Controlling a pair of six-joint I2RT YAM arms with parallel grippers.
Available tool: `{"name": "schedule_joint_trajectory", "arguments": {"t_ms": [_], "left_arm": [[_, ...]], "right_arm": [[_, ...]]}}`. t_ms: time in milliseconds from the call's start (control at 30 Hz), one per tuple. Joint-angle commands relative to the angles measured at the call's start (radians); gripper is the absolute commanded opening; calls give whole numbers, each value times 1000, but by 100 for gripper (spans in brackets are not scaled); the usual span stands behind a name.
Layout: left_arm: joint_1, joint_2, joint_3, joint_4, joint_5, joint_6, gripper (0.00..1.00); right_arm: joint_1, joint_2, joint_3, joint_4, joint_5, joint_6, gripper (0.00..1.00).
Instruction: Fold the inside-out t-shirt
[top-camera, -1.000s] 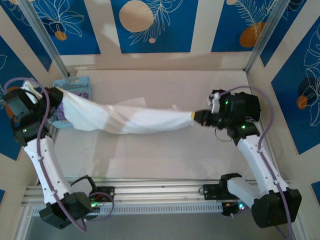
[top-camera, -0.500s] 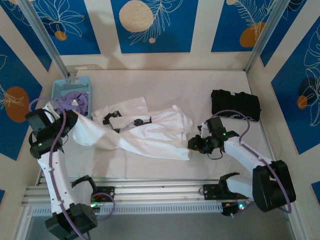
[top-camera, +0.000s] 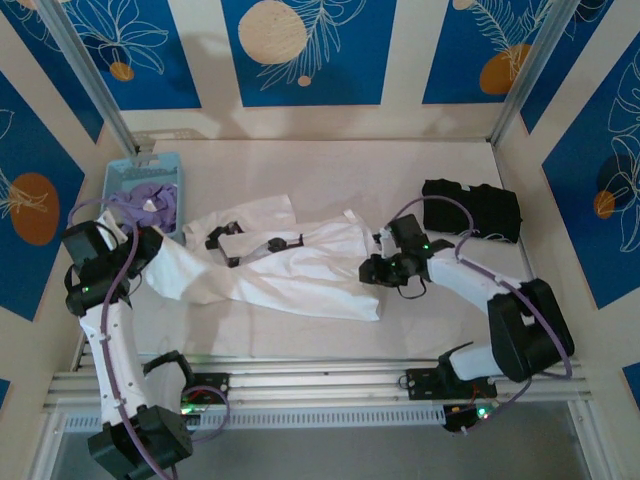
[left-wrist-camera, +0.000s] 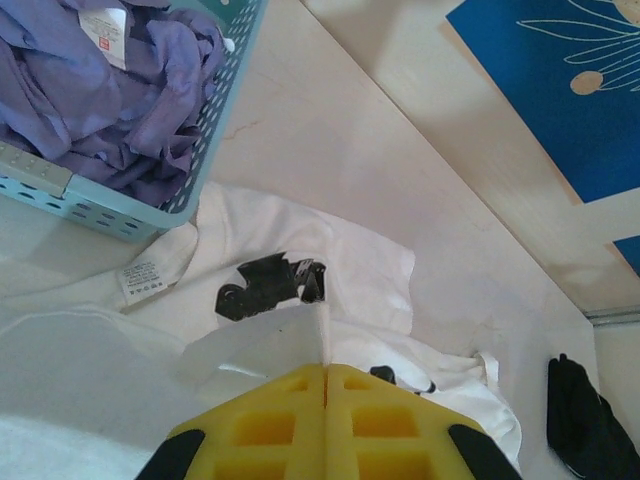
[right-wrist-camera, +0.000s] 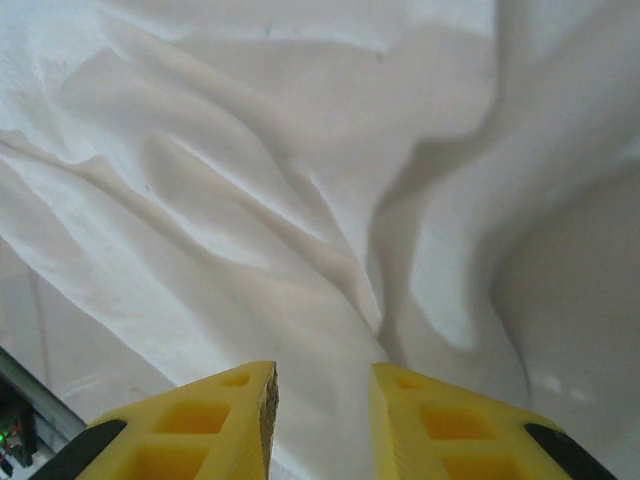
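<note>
Inside-out t-shirt (top-camera: 300, 270): left end pinched in left gripper (left-wrist-camera: 327, 372); print (left-wrist-camera: 270, 288) partly under folds.

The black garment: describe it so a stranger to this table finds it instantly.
Start at the pale table, then go to its far right corner. The black garment lies as a compact bundle, right of the white t-shirt. It is the only dark cloth; the purple garment sits in the blue basket far left.
</note>
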Motion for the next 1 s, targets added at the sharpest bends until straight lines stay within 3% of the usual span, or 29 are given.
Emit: {"name": "schedule_joint_trajectory", "arguments": {"t_ms": [0, 333, 500, 633, 733, 967], "left_arm": [[-13, 5, 6, 32, 12, 22, 0], [-22, 21, 3, 56, 19, 15, 0], [-28, 29, 6, 63, 20, 10, 0], [-27, 34, 18, 66, 23, 0, 0], [-29, 39, 27, 85, 32, -21, 0], [-28, 60, 84, 135, 29, -80, 0]], "right_arm": [[22, 66, 46, -2, 72, -52, 30], [40, 193, 85, 26, 108, -64, 27], [37, 194, 102, 38, 82, -80, 8], [5, 93, 125, -10, 46, -114, 1], [-51, -15, 148, -54, -45, -139, 0], [-212, -220, 154, -10, -386, -122, 0]]}}
